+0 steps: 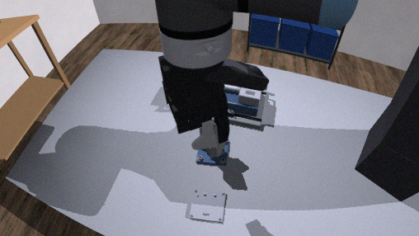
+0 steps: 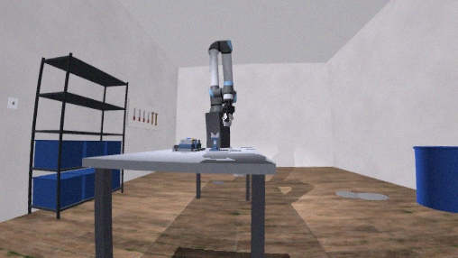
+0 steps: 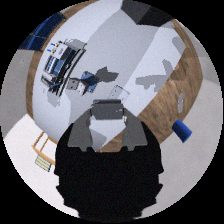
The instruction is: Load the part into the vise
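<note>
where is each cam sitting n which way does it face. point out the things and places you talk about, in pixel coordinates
Top: above the table (image 1: 136, 78), looking steeply down; arm and end effector (image 1: 212, 142) (image 3: 107, 108) block the middle.
Exterior: near table height, level, facing the whole arm.
Wrist: on the arm, looking out past both fingers and the held part (image 3: 108, 109).
Top and wrist share the vise (image 1: 243, 108) (image 3: 59, 64).

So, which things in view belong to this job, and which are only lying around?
For the job:
- part, in the jaws
- vise
- V-block
- infeed plate

Only around:
- shelf rack
- blue barrel
- wall tools
</note>
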Robot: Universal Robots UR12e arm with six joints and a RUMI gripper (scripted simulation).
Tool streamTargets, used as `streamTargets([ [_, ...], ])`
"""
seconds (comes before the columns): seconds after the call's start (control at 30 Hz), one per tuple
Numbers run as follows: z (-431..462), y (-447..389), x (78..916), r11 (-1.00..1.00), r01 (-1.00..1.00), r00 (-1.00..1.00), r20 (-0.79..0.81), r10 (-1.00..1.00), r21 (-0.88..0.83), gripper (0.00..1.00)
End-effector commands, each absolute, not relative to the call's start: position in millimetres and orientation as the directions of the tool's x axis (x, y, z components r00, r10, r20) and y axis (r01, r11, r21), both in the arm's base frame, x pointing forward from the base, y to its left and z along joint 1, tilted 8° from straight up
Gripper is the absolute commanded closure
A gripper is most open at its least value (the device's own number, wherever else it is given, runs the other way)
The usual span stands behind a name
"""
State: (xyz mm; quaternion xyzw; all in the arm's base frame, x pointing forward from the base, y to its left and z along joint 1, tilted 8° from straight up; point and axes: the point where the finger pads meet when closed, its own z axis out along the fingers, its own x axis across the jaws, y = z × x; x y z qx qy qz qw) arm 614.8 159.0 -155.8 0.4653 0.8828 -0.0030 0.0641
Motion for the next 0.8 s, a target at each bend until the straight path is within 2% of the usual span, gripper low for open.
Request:
streamTargets([
  [0.0, -155.1, 155.8, 615.5, 0.509, 0.858, -0.501, -0.113, 0.858, 0.063, 1.00],
  [0.77, -154.2, 143.3, 616.4, 0.273, 0.958, -0.265, -0.093, 0.960, 0.090, 1.00],
])
